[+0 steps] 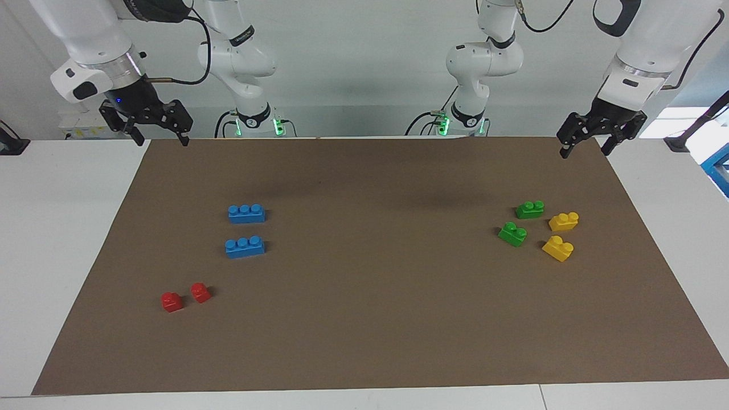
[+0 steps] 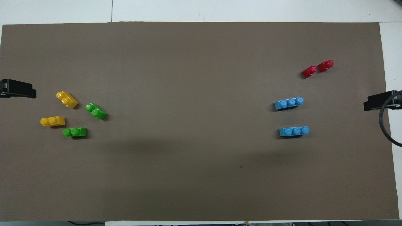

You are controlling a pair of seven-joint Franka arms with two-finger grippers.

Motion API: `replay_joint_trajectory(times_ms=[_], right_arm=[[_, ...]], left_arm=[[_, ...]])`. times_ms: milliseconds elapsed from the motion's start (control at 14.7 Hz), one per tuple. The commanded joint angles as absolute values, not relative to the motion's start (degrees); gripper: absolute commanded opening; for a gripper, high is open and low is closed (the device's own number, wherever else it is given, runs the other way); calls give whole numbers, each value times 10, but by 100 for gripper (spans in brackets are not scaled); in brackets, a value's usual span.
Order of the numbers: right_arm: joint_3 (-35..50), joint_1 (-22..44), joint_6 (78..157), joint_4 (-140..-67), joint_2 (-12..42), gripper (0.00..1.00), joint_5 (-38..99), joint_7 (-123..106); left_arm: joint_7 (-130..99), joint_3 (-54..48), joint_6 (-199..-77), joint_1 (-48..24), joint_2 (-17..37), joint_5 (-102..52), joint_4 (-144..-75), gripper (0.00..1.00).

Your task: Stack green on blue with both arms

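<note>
Two green bricks [image 1: 529, 209] [image 1: 512, 233] lie on the brown mat at the left arm's end, each with two studs; they are the green bricks [image 2: 74, 132] [image 2: 96, 111] in the overhead view. Two blue three-stud bricks [image 1: 246, 213] [image 1: 244, 247] lie side by side toward the right arm's end, seen from overhead as the blue bricks [image 2: 294, 131] [image 2: 289, 103]. My left gripper [image 1: 585, 151] [image 2: 19, 89] hangs open and empty over the mat's edge at its own end. My right gripper [image 1: 162, 141] [image 2: 377, 102] hangs open and empty over the mat's edge at the other end.
Two yellow bricks [image 1: 564, 221] [image 1: 558, 248] sit beside the green ones, closer to the mat's edge. Two small red bricks [image 1: 172, 301] [image 1: 200, 292] lie farther from the robots than the blue ones. The brown mat [image 1: 370, 319] covers most of the white table.
</note>
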State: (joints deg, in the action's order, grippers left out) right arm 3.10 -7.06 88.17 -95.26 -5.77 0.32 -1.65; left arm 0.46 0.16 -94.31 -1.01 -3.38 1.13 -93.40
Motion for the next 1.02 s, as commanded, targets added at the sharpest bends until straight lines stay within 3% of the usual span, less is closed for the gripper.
replay_joint_trajectory(times_ms=[0,543,951], right_arm=[[33,-71,876,-962,-70,100,-11,-11],[33,-76,940,-984,-59,100,-2,104],[33,-71,968,-975,6,100,61,384]], left_arm=[[15,-6,-936,0,-36,18,-932,100],[2,-5,-937,0,-42,18,-942,100],[-202,-6,-1027,-8,-90,16,-1060,100]])
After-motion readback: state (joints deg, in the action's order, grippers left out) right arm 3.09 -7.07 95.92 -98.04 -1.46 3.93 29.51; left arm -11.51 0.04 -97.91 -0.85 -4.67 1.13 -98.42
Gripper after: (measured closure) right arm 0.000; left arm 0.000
